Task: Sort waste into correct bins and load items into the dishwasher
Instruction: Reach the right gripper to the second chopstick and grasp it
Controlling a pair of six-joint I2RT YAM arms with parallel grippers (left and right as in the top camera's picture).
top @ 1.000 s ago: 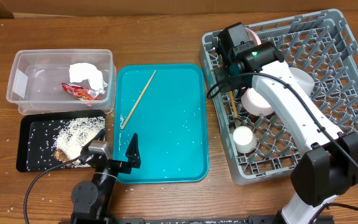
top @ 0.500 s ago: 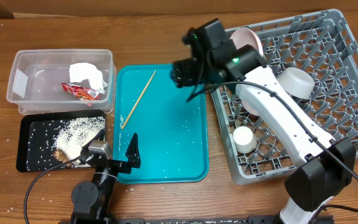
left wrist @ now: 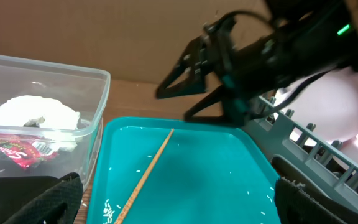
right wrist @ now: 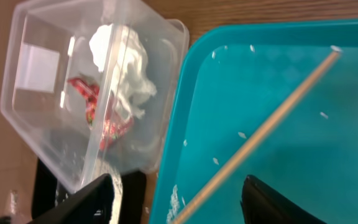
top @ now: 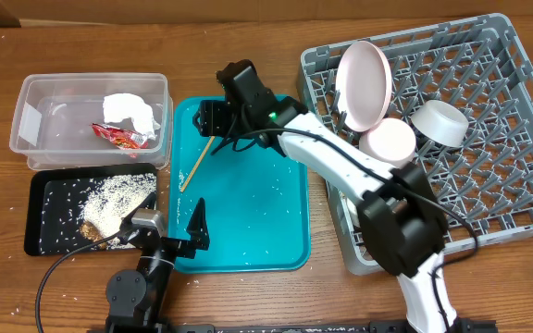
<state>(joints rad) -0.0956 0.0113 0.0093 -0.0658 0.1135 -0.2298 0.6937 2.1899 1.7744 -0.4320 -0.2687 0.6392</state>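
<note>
— Right gripper (top: 211,128): where, and how set?
— Spread wide, empty, over the teal tray's (top: 248,231) 11 o'clock corner. 1 wooden chopstick (top: 204,151) lies on the tray between its fingers, slanting from 1 o'clock to 7 o'clock.
— Left gripper (top: 169,229)?
— Wide too, at the tray's 7 o'clock edge.

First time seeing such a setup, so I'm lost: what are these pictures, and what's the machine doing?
Two robot arms work at a table. One picture looks down from above; the others come from a camera on each wrist. The right arm reaches over a teal tray, jaws open above a wooden chopstick, holding nothing. The left arm sits at the near edge, jaws open. A clear tub holds a napkin and red wrapper; a black tray holds rice; dishes stand in the grey rack.
</note>
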